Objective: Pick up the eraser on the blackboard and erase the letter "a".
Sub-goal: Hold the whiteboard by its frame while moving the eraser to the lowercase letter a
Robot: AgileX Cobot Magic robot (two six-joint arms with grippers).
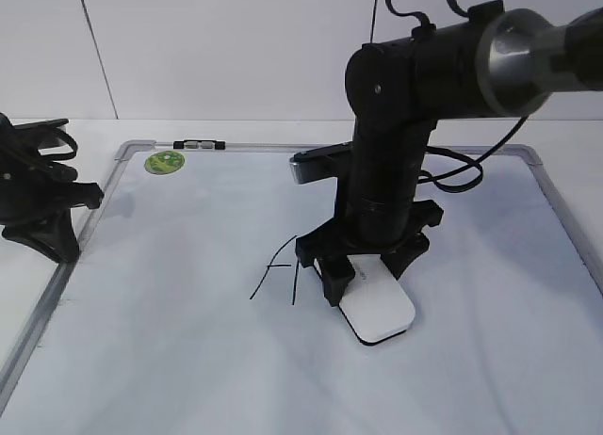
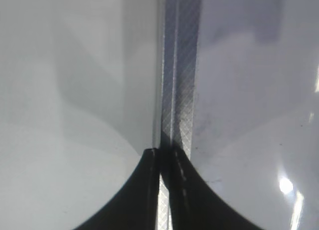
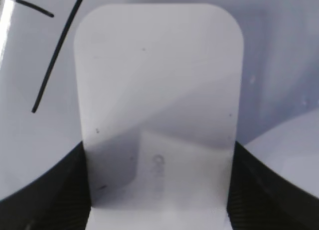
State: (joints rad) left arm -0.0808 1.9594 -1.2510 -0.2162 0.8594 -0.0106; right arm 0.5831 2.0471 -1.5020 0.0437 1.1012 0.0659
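Right gripper (image 1: 363,282): pinched on the eraser (image 1: 379,310), which lies flat on the whiteboard (image 1: 170,294).
Left gripper (image 2: 160,155): pressed together, parked over the frame.
Letter "a": not visible.
Risk: the nearby capital "A" (image 1: 280,269) may be smeared if the eraser is swept left.
Risk: slip is possible, since only one end is held.

The eraser (image 3: 158,115) runs off the bottom edge (right wrist view); its grey lettering is unreadable.
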